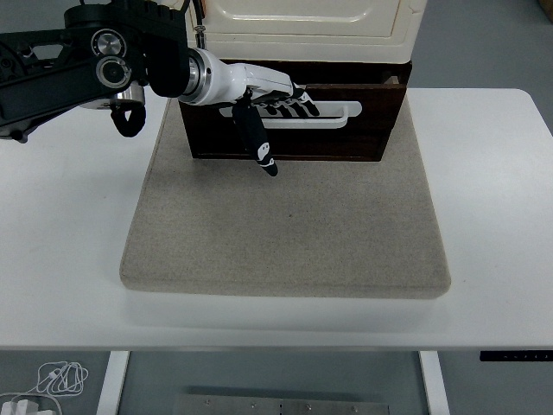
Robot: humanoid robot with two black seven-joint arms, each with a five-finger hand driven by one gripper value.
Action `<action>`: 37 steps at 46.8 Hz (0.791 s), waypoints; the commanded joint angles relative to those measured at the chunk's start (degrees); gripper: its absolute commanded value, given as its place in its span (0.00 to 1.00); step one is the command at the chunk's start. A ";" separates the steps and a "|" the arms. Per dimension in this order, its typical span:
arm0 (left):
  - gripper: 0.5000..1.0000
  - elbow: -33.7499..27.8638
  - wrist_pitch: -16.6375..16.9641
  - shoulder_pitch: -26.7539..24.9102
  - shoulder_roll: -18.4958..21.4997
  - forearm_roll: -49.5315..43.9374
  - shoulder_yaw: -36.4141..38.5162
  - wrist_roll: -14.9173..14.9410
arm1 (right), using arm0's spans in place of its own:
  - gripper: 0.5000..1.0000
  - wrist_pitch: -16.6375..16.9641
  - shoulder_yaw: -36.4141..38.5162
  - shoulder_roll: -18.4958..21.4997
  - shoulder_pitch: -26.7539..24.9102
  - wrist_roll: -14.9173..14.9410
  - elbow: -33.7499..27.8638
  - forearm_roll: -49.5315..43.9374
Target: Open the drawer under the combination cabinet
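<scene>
- At frame centre, the beige rectangular felt mat (285,225) on the white table (492,216) lies bare; the pull path looks unobstructed.
- Upper centre: dark brown wooden drawer (346,138), slightly proud beneath the cream cabinet (302,26).
- Left hand (263,91) hooks fingers over the white bar handle (333,110); advise a straight, level pull toward the near edge.

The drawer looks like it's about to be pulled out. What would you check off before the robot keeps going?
1. Left hand on the white handle: ok, fingers hooked over the bar.
2. Grip firm enough to pull: cannot tell.
3. Drawer started opening: ok, a gap shows at its top right.
4. Path in front, over the grey mat: ok, nothing lies there.
5. Cream cabinet staying put: cannot tell.
6. Right hand out of the way: ok, not in view.
</scene>
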 commanded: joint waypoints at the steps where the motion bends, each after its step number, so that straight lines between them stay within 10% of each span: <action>1: 1.00 -0.39 -0.52 -0.09 0.18 -0.11 -0.04 0.00 | 0.85 0.09 0.00 0.00 0.00 0.00 0.00 0.00; 37: 1.00 -1.27 1.68 -0.62 1.06 -1.51 -0.56 -0.18 | 0.85 0.09 0.09 0.00 0.00 0.00 0.00 0.00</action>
